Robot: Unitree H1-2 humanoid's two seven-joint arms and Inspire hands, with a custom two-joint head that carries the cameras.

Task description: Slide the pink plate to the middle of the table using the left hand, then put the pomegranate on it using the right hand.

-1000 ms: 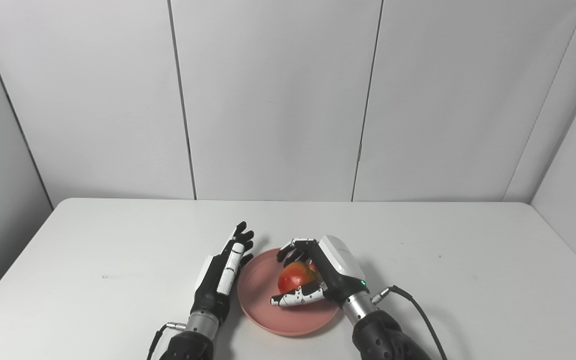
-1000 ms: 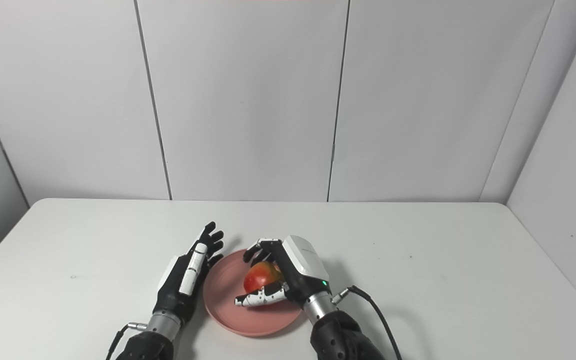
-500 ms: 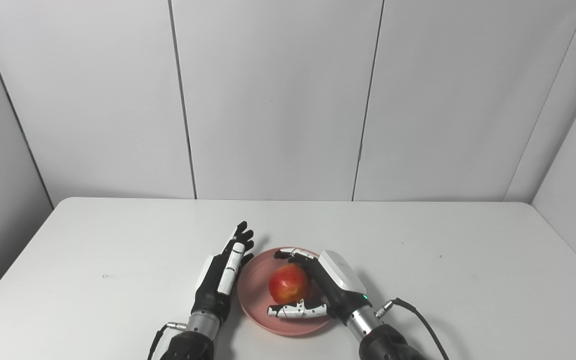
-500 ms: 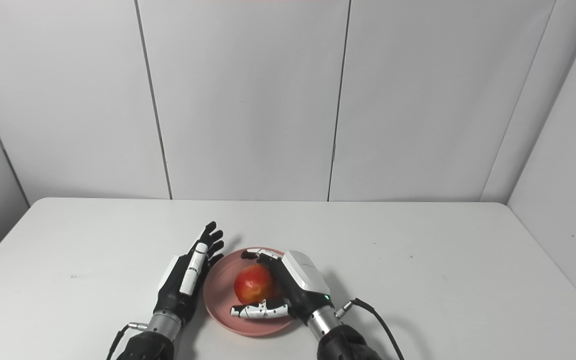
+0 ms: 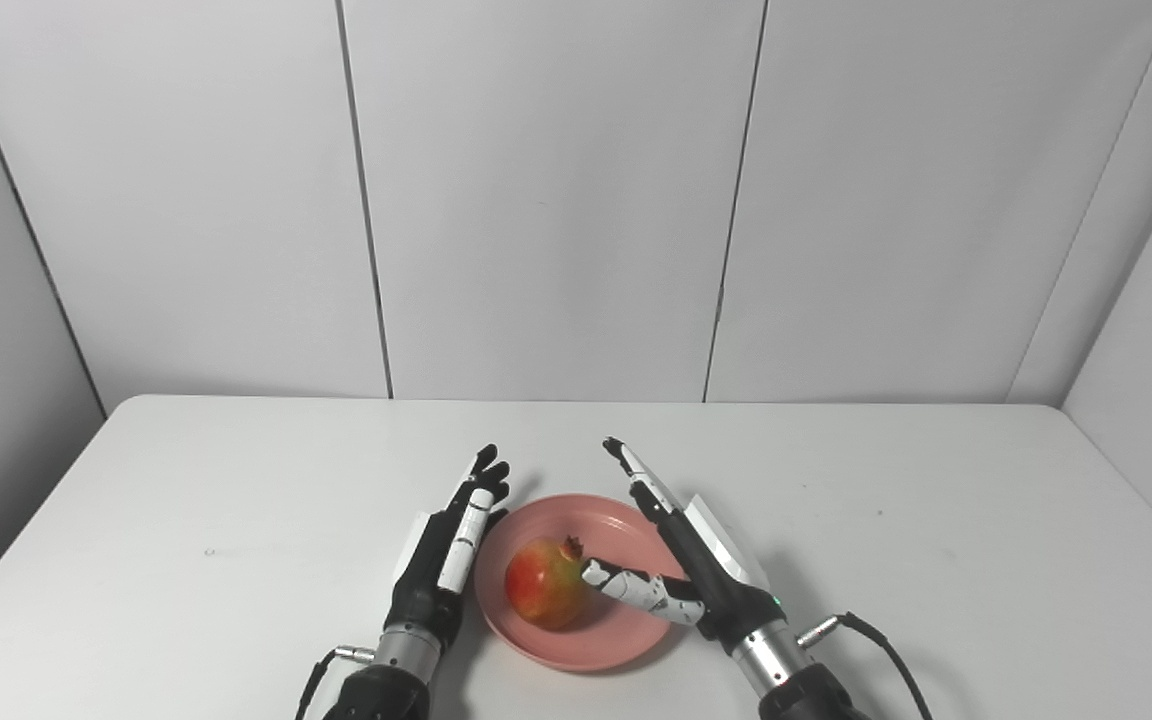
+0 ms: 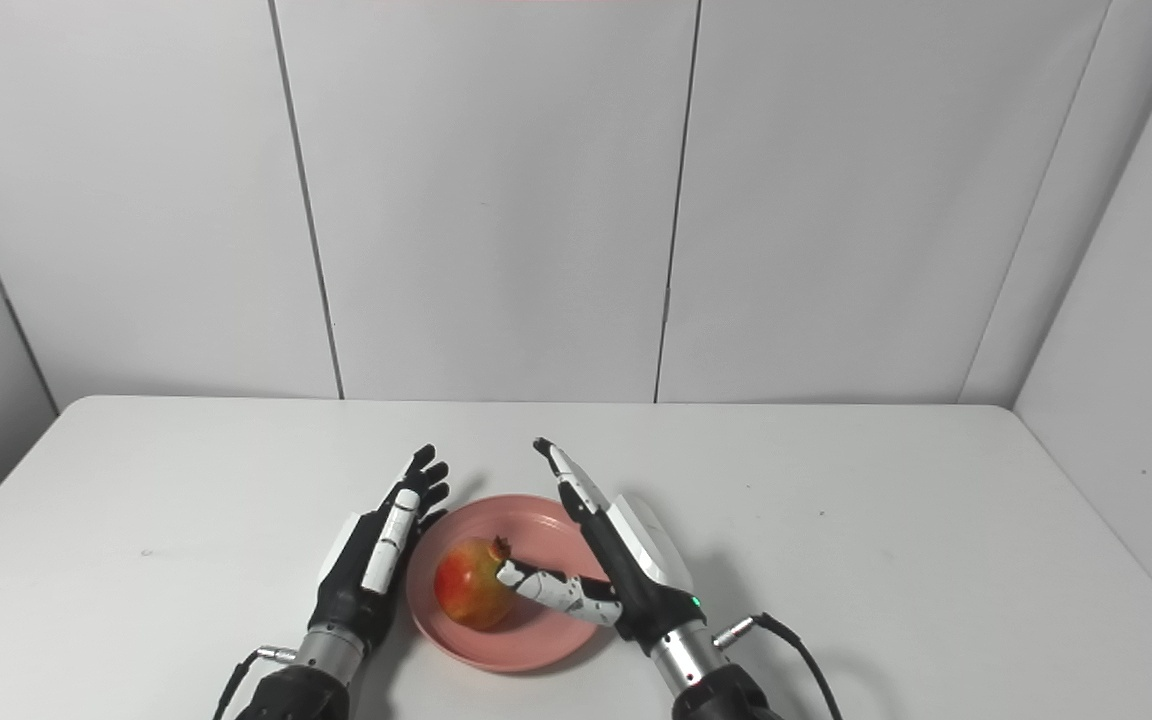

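Observation:
A pink plate [image 5: 626, 525] lies on the white table near its front middle. On the plate's left part rests a red and yellow pomegranate [image 5: 545, 597] with its crown pointing up and right. My right hand [image 5: 688, 565] is open over the plate's right side, fingers stretched toward the wall, thumb tip next to the fruit and not gripping it. My left hand [image 5: 441, 550] is open, flat on its edge against the plate's left rim, holding nothing.
The white table [image 5: 886, 520] stretches wide on both sides and behind the plate. Grey wall panels [image 5: 546, 200] close it in at the back and sides. A cable [image 5: 886, 650] trails from my right wrist.
My right hand opened off the pomegranate, and its fingers straightened and drew back to the right. The fruit settled onto the plate's left part. The left hand stayed still.

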